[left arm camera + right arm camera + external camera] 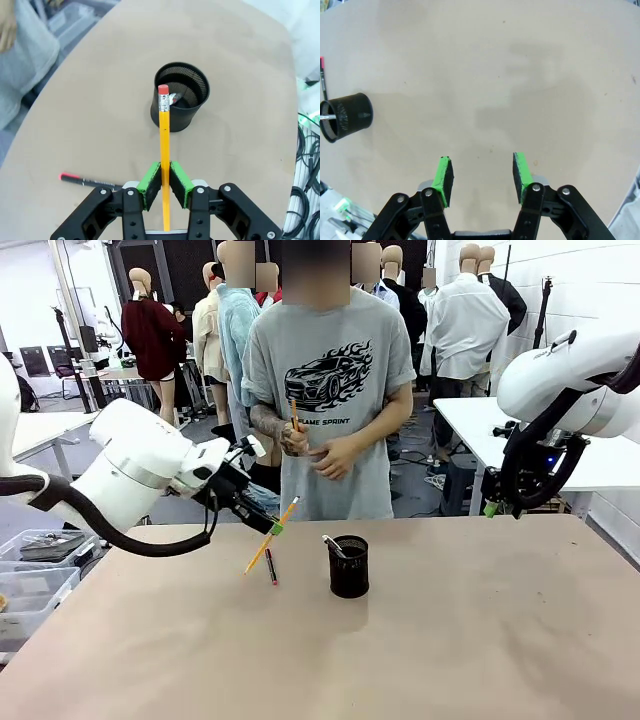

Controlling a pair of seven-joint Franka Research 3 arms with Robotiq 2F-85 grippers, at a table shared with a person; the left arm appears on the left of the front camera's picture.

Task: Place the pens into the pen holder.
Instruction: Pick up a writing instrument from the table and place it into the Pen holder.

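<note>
Pen (87, 180) end hidden behind left claw (164, 169) | claw clamps pencil (163, 130)

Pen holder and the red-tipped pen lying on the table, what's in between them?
Nothing. In the front view, just bare table lies between the pen holder and the red-tipped pen.
</note>
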